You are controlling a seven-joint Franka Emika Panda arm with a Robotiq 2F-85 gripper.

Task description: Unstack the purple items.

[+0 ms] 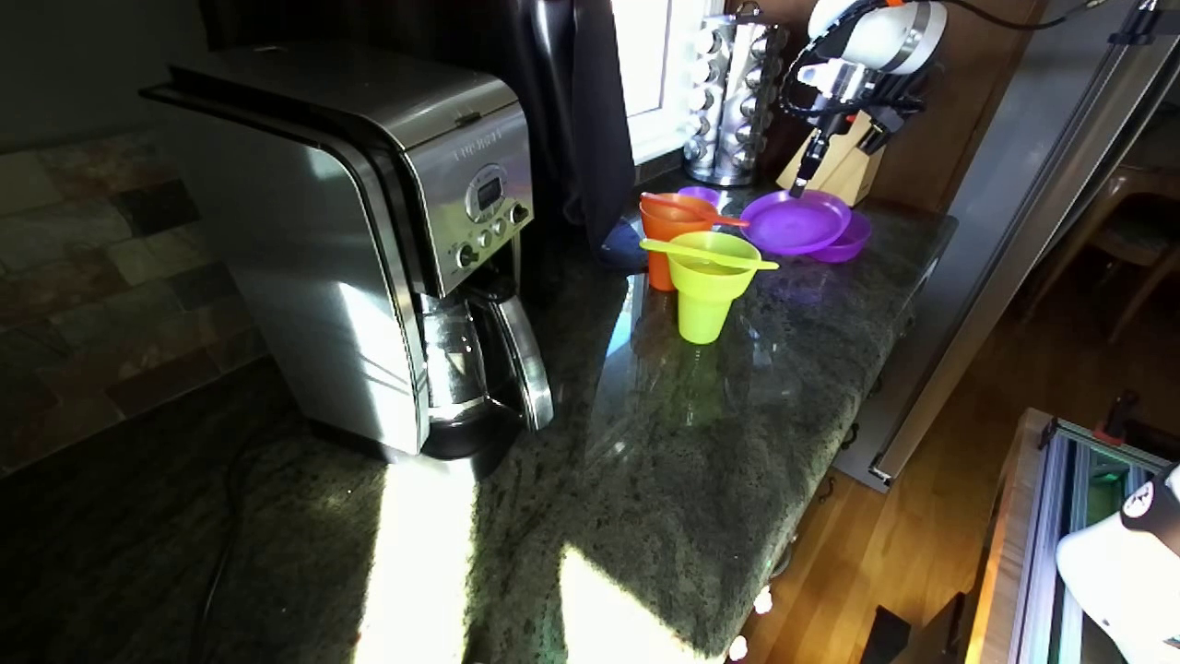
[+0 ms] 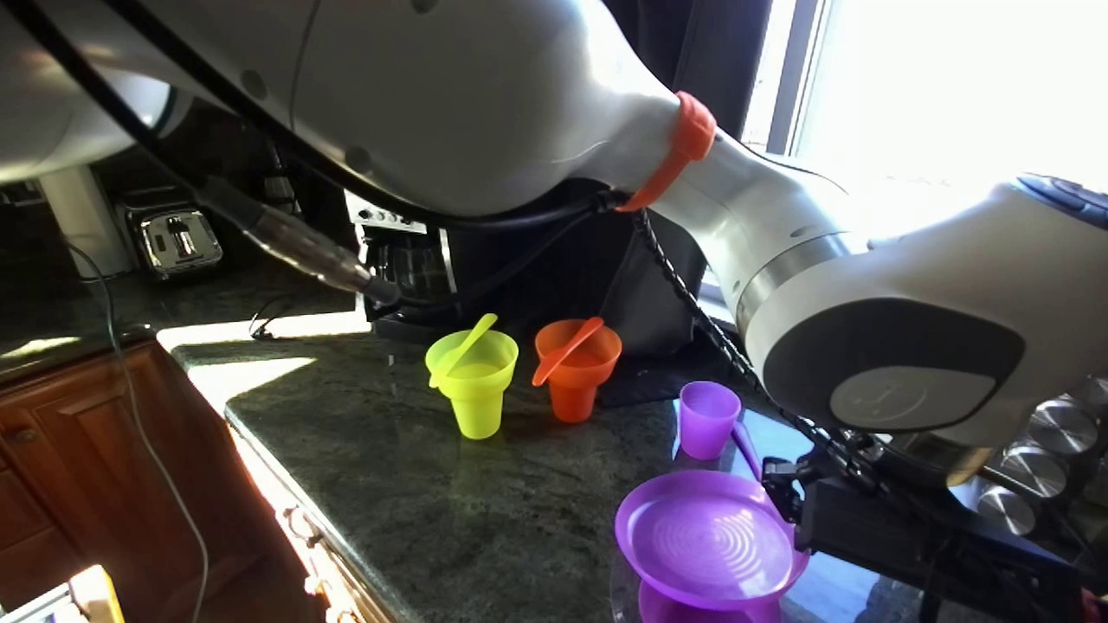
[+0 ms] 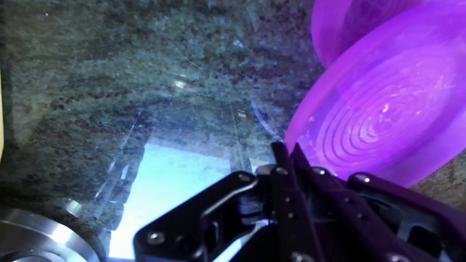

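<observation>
Firstly, the surface (image 1: 516,553): polished dark stone, green-grey and speckled, with bright patches of sun and bluish-white reflections. Standing on it, as I see it from my remote seat: one steel coffee maker (image 1: 323,258); one yellow-green cup (image 2: 476,398) and one orange cup (image 2: 574,394), both upright, with a yellow-green spoon (image 2: 465,350) and an orange spoon (image 2: 568,352) laid across their respective rims; one round metal spice rack (image 1: 724,101); one pale wooden knife block (image 1: 843,168); farther off, one chrome toaster (image 2: 180,242). Room: bright window (image 2: 935,112), stone-tiled wall (image 1: 138,258), wooden floor (image 1: 903,544), red-brown wooden cabinet (image 2: 78,450).

Purple lot, at the spice-rack end of the surface. One purple plate (image 2: 714,536), partly covering one purple bowl (image 1: 846,243) in all three views; whether the two touch, I cannot tell. My end effector (image 3: 287,147) is closed on the plate's rim, one fingertip on either side. Plate round, hollow side up and seemingly tilted; in my wrist view it shows as an oval, long axis running from lower left to upper right. Bowl only partly visible, mouth upward. One purple cup (image 2: 708,424), upright, mouth up, near the orange cup. One slender purple utensil (image 2: 746,446), just beside that cup, its length slanting toward the end effector, its lower end hidden from me.

Finish: vivid violet plastic, glossy and slightly translucent; plate with fine concentric rings, a smooth raised rim and white glints; cup paler, plain-walled, narrowing toward its base.
</observation>
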